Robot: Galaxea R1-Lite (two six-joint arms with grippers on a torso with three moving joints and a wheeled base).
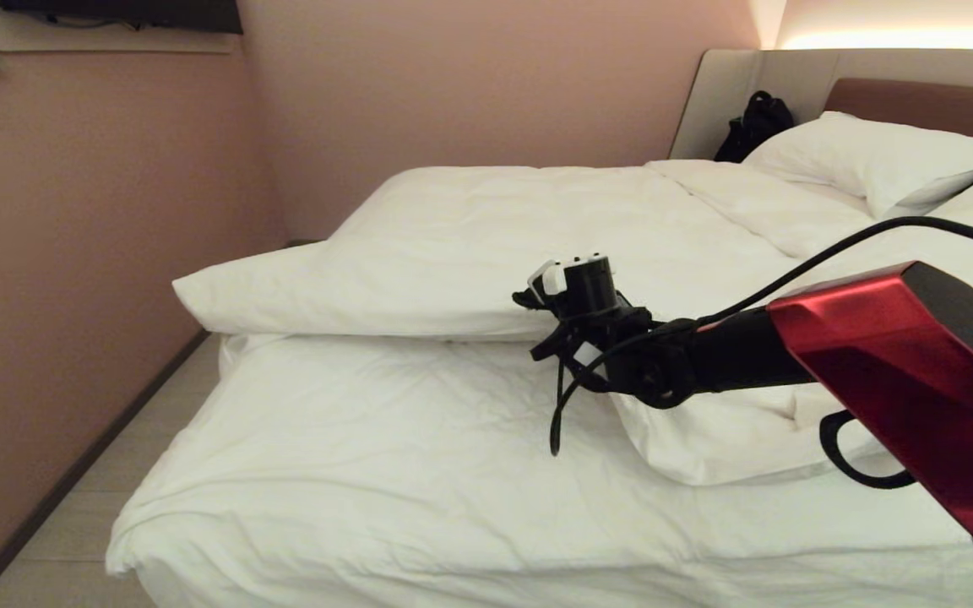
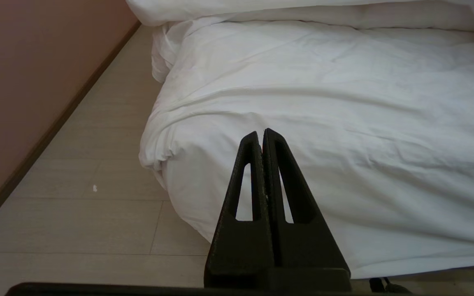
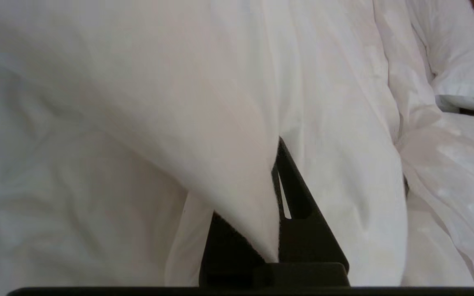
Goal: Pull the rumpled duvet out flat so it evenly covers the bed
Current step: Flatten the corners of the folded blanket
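A wide bed [image 1: 301,473] is seen from its long side, with the headboard [image 1: 917,93] at the far right and a pink wall [image 1: 73,253] along the left. The white duvet [image 1: 495,245] is lain bunched over the far half of the bed, its folded edge run crosswise from a corner jutting past the left side to a drooping fold at the near right. The near half is left bare, covered only by the wrinkled sheet [image 1: 368,456]. Two pillows [image 1: 875,156] are propped against the headboard, and a black bag [image 1: 757,122] is set beside them.

The right arm [image 1: 900,371], red and black, is stretched from the right over the middle of the bed. The right gripper [image 3: 277,193] is pressed together on the duvet's folded edge, cloth pinched between its fingers.

The left gripper [image 2: 262,137] is held low off the near left corner of the bed, above the floor [image 2: 76,205], fingers pressed together on nothing.
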